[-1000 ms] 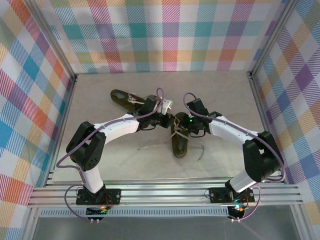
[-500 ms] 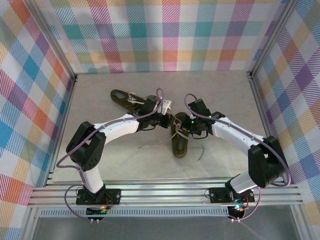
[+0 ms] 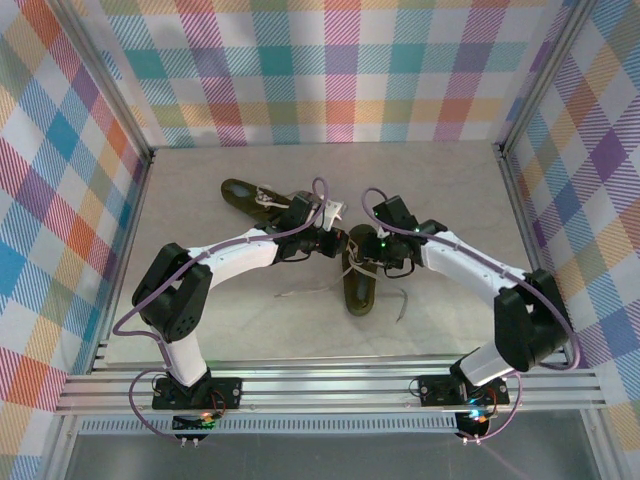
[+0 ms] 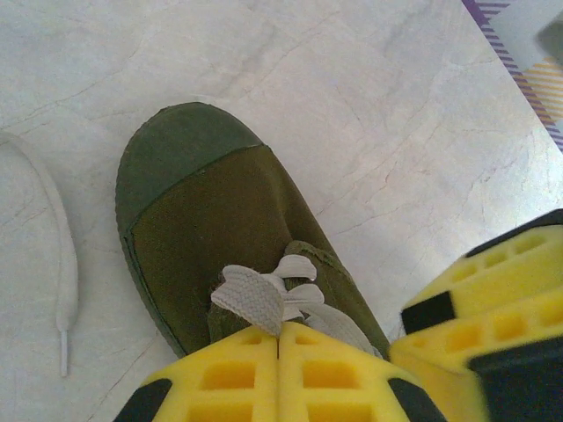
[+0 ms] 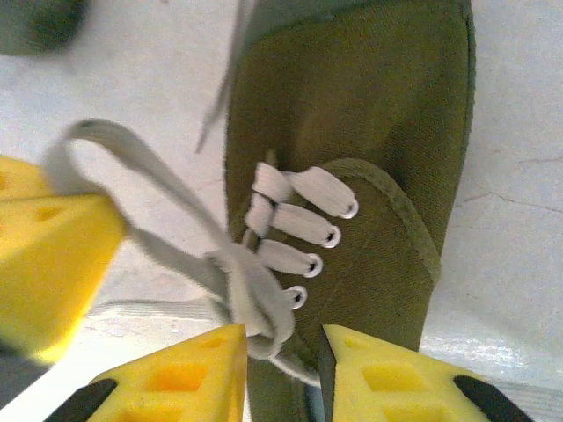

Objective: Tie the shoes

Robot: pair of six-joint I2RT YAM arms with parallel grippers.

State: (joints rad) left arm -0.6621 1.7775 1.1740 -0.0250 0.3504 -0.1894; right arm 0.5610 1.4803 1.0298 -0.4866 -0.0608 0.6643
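Lying near-far, toe farward: shoe (image 3: 358,290); left fingers (image 4: 237,378) clamp lace (image 4: 251,294); right fingers (image 5: 387,378) apart.

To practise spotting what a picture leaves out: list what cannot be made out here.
Top external: knot on the near shoe, mostly covered by the left tool and right tool.
Top external: one end of the far shoe, under the left arm.
Right wrist: dark shape, top left, blurred and cut off.
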